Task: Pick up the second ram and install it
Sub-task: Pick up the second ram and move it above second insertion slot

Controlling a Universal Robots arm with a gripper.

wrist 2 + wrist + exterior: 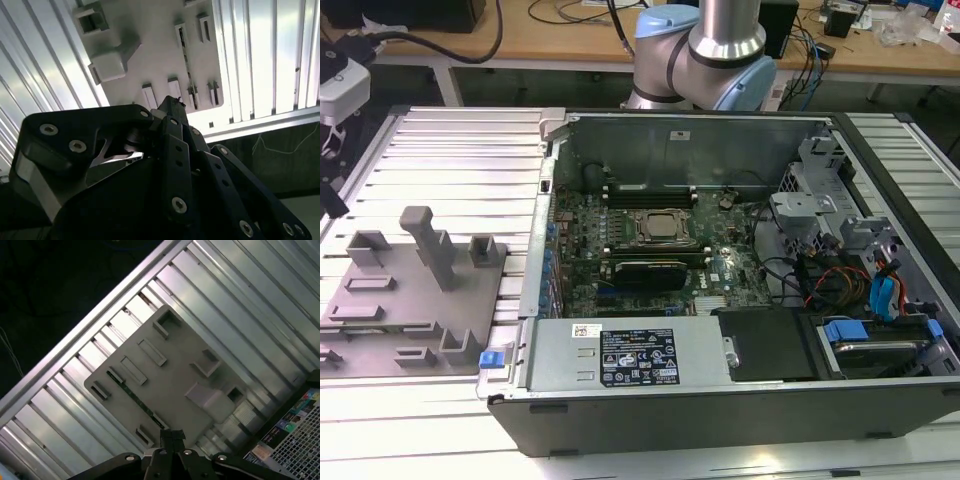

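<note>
I think this is the pick-up step. The fingers (166,439) hang over the gray holder (175,375) on the bench (250,300), pressed together and holding nothing. The second ram (134,395) (a thin green stick) stands on its edge in the holder. It is just ahead of the fingertips and below them, not touching. A grab needs the fingers spread, one on each flat side.
</note>
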